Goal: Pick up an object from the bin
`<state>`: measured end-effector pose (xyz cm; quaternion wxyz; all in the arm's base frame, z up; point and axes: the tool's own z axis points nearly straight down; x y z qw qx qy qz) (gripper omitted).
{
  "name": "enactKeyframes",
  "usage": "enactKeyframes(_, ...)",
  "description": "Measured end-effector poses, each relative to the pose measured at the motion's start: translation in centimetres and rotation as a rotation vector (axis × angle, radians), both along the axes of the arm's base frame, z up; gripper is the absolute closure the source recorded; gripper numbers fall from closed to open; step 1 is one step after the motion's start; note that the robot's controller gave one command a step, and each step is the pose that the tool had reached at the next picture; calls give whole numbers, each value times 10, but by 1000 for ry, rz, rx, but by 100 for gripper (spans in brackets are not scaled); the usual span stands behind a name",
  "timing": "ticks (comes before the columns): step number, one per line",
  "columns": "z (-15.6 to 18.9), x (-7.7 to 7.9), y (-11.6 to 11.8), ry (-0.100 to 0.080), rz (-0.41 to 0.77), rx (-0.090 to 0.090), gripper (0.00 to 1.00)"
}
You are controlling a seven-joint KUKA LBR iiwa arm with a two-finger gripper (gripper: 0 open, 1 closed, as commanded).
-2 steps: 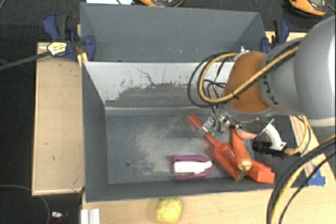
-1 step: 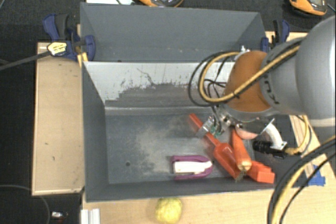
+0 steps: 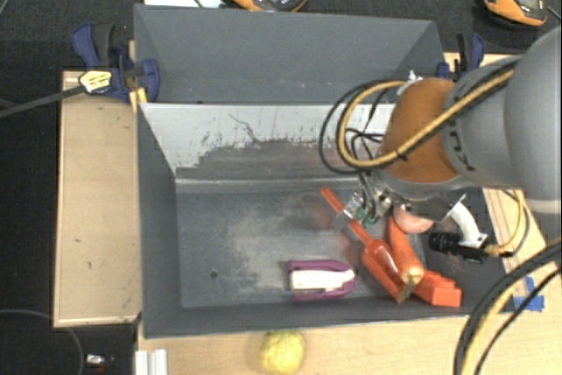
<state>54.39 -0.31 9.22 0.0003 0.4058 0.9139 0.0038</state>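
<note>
My gripper (image 3: 367, 208) hangs low over the right part of the bin, just under the arm's orange cover. Directly below it lies a long orange-red tool (image 3: 373, 257), running diagonally from the gripper toward the bin's front right corner. An orange carrot-shaped thing (image 3: 406, 252) lies against that tool on its right side. A pale pink rounded thing (image 3: 413, 223) sits just right of the gripper. I cannot tell whether the gripper touches the tool's upper end.
A purple and white stapler-like thing (image 3: 320, 277) lies near the front wall, left of the orange heap. An orange block (image 3: 439, 290) sits at the front right corner, with a white and black piece (image 3: 464, 234) beside it. The arm and cables cover the bin's right side.
</note>
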Motion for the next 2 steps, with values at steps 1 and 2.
enactKeyframes(1,44,3,0,-12,1,0,100)
enactKeyframes(2,52,3,0,-12,4,0,100)
